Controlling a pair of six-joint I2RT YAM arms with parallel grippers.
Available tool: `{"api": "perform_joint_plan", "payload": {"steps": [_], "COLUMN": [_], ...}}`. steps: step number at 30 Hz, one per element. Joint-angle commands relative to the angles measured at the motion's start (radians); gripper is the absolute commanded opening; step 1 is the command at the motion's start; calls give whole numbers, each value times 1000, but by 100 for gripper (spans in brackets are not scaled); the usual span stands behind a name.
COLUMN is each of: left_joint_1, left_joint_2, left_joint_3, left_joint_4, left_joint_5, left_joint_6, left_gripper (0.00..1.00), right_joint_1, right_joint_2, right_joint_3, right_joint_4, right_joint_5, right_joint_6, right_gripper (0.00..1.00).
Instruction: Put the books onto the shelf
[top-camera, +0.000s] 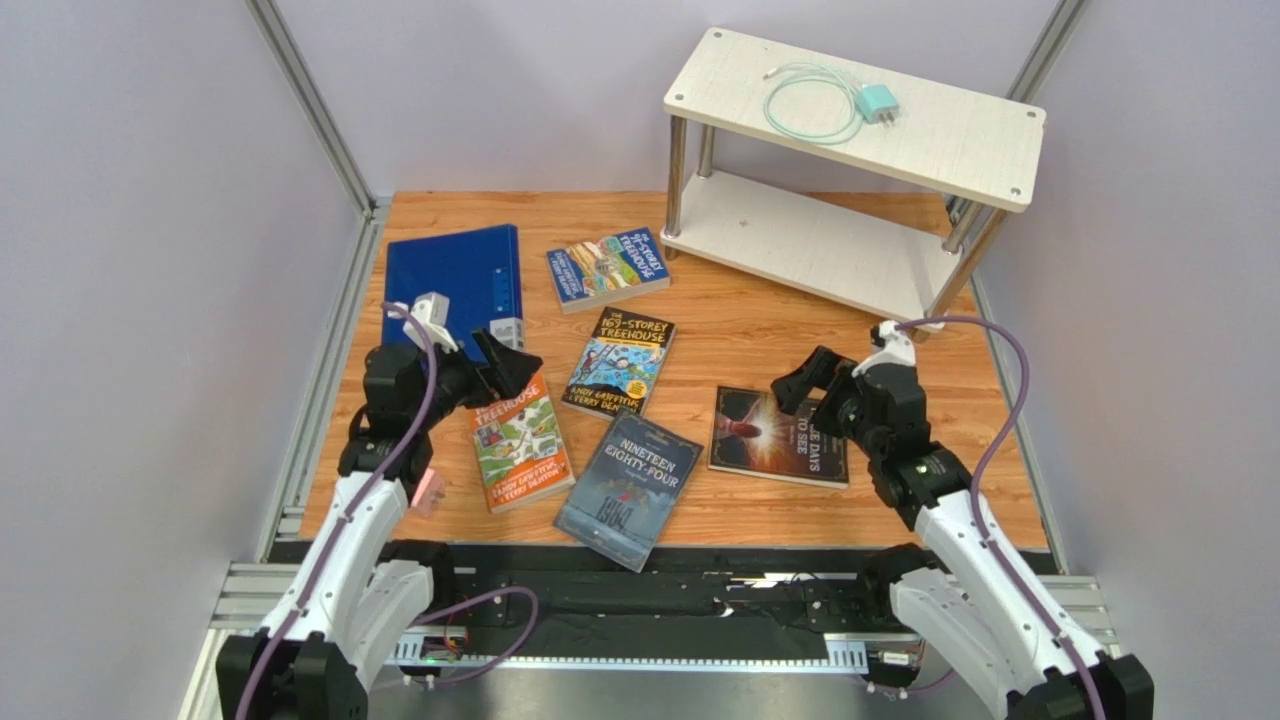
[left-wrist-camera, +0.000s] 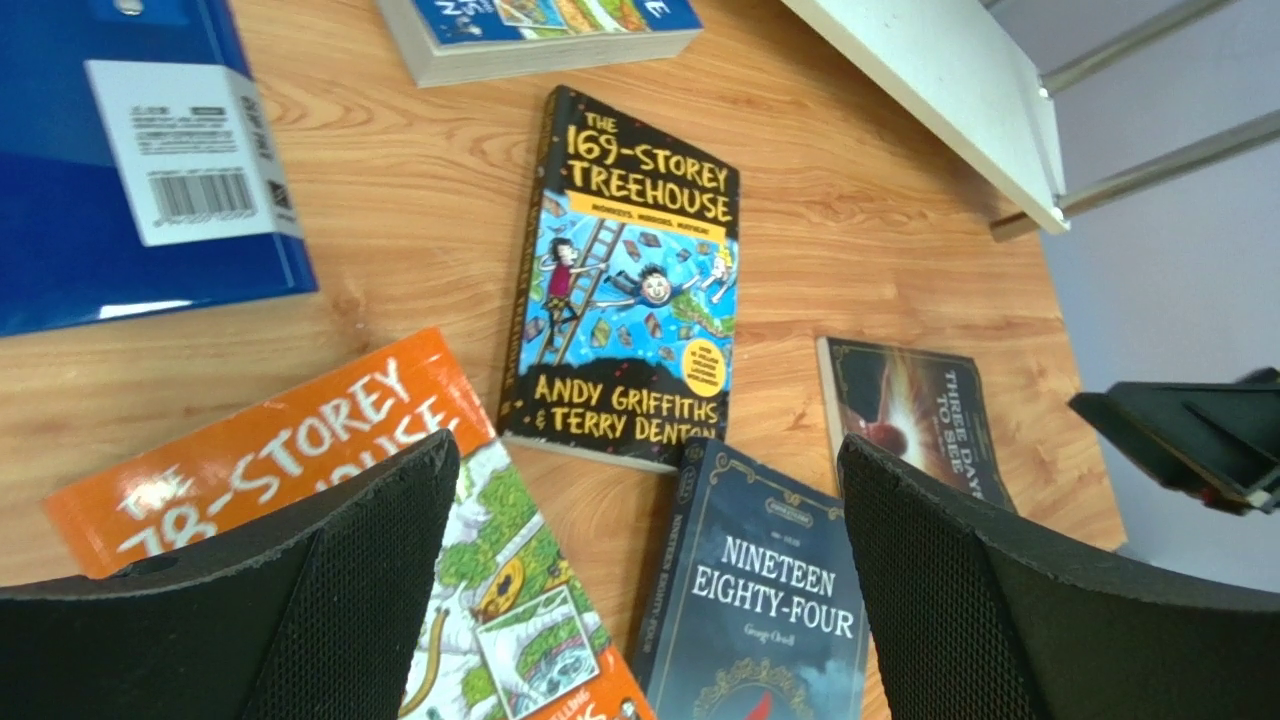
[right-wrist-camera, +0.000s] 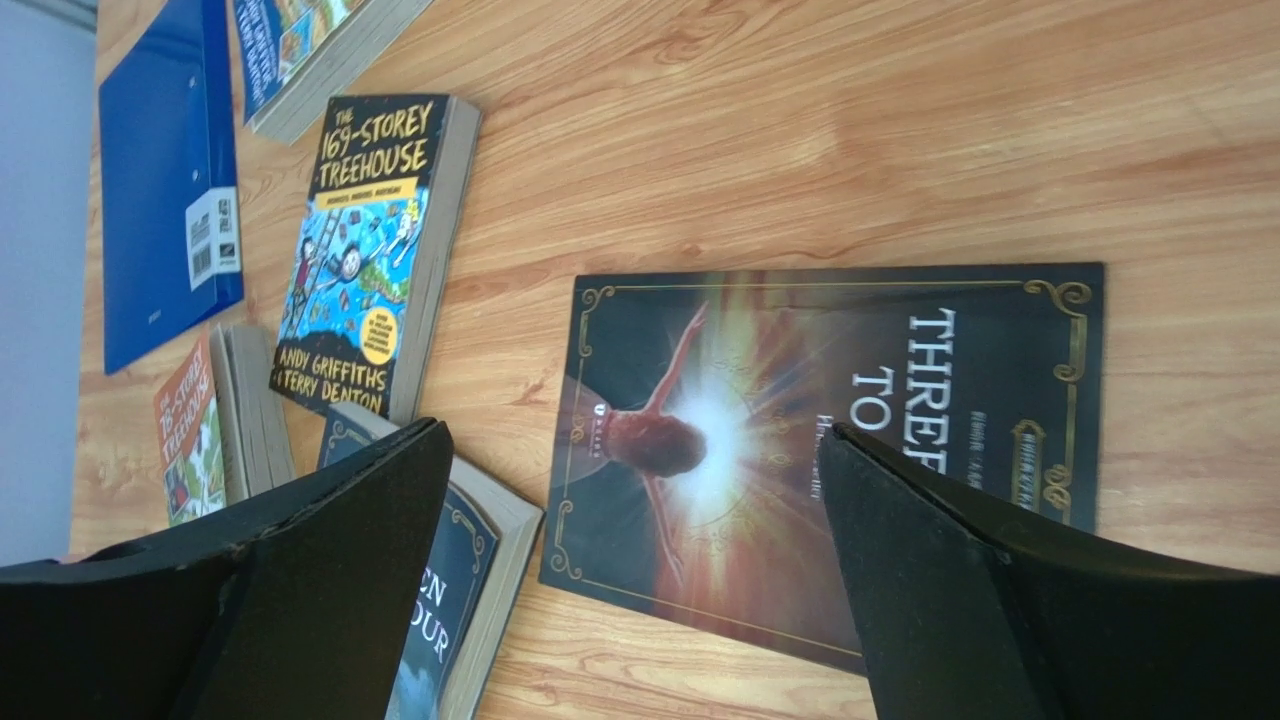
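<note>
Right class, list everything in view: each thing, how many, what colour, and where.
far Treehouse book: one, blue, by the shelf
169-Storey Treehouse book: one, blue, mid-table
78-Storey book: one, orange, near left
Nineteen Eighty-Four book: one, dark, near edge
Three Days to See book: one, dark, near right
folder: one, blue, far left
shelf: one, whitish, far right
charger with cable: one, pale green, shelf top
table: one, brown wood, under everything
left arm, right arm: two, white-black, near edge
left fingers, right fingers: two pairs, black, open, empty
</note>
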Motion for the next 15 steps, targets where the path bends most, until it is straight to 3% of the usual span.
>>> {"api": "perform_joint_plan", "payload": {"steps": [1, 6, 7, 9, 10, 12, 15], "left_joint_1": [6, -3, -11, -17, -17, -19, -43], "left_joint_2": [164, 489, 526, 628, 663, 766, 888], "left_joint_3": [93, 270, 288, 348, 373, 476, 613], "left_joint_4": [78, 9, 9, -3, -14, -102, -216], "left_joint_5": [94, 165, 165, 165, 167, 154, 122], "left_joint_6": [-14, -9, -9, -17, -20, -3, 19], "left_gripper": [93, 70, 50, 29, 5, 0, 0], "right_joint_1": [71, 130, 140, 155, 157, 161, 160], "right_joint_2": [122, 469, 556, 641, 711, 777, 921], "right_joint_3": [64, 246, 303, 355, 392, 423, 533], "right_joint_4": [134, 145, 154, 177, 221, 322, 294], "right_joint_5": [-2, -59, -65, -123, -155, -257, -323], "right_joint_6": [19, -10, -13, -10, -11, -14, 4], "right_gripper": [100, 100, 100, 100, 100, 99, 93]}}
